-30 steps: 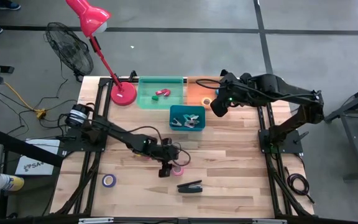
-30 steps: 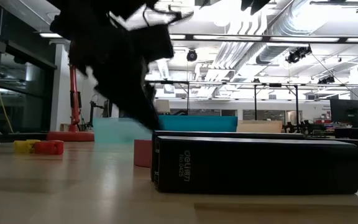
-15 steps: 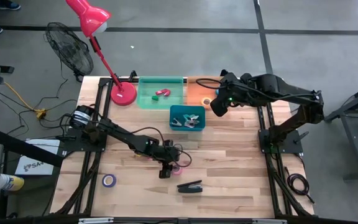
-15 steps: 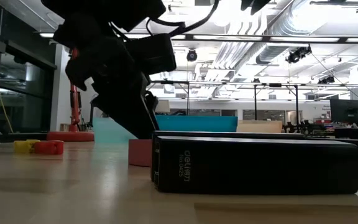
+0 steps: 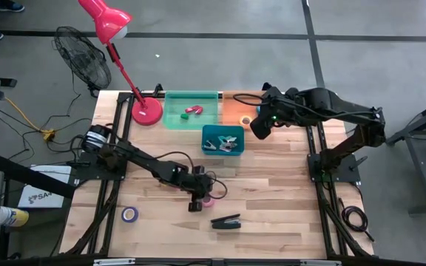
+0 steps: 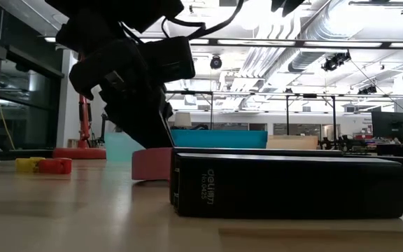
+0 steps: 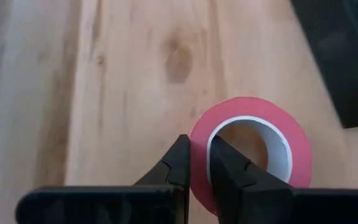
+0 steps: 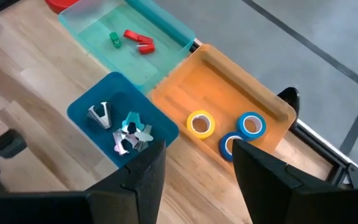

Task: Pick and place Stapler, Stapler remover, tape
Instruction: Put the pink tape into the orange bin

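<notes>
High view: pink tape roll (image 5: 208, 200) lies flat on the wood table (image 5: 272, 185), just above the black stapler (image 5: 226, 221) near the front edge. Left gripper (image 5: 196, 201) is down on it. In the left wrist view the fingers (image 7: 178, 163) are nearly together, clamped on the roll's (image 7: 251, 146) wall, one inside the core, one outside. Purple roll (image 5: 129, 214) sits well apart at front left. Right gripper (image 5: 259, 125) hangs over the orange tray (image 5: 234, 111) at the back, fingers apart, nothing in them. Yellow and blue rolls (image 8: 248, 125) lie in that tray, apparently three. Low view: open industrial room behind.
</notes>
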You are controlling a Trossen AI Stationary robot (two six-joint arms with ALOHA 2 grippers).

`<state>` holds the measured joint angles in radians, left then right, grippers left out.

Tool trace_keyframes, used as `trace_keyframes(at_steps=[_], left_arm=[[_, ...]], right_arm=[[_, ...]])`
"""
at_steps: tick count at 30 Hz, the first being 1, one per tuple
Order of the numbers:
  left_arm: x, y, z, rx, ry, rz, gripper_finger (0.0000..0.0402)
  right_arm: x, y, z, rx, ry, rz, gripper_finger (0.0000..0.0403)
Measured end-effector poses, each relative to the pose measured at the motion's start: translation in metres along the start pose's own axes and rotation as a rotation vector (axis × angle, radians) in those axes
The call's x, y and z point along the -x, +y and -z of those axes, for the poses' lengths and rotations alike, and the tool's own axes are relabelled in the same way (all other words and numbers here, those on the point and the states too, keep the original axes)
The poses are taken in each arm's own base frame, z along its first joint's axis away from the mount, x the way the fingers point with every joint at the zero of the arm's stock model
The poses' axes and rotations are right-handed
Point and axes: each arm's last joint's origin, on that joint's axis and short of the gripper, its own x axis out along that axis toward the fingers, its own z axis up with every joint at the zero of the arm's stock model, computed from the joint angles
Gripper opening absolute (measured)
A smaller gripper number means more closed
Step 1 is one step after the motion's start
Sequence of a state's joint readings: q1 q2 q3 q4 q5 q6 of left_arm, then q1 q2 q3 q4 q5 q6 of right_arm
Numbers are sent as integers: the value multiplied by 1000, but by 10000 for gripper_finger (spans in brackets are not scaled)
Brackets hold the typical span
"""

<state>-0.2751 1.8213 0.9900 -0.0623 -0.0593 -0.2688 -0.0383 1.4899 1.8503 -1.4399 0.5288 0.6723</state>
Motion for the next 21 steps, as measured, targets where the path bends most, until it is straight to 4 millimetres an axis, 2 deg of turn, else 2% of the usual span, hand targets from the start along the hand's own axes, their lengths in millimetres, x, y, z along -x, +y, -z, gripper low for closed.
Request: trace_keyframes(at_steps=[4,9,15,21], left_arm=[[14,8,-6,6,-34,-100,29],[55,28,-28,21,-155,-212,29],[131,57,-55,51,-414,-344,29],[200,83,-66,120,-678,-376,29]], right_arm=[[0,1,0,11,16,-30,177],[-1,4,-3,8,-4,-57,177],[1,13,-13,58,-91,-169,177],[3,27,-28,144,-212,-334,177]])
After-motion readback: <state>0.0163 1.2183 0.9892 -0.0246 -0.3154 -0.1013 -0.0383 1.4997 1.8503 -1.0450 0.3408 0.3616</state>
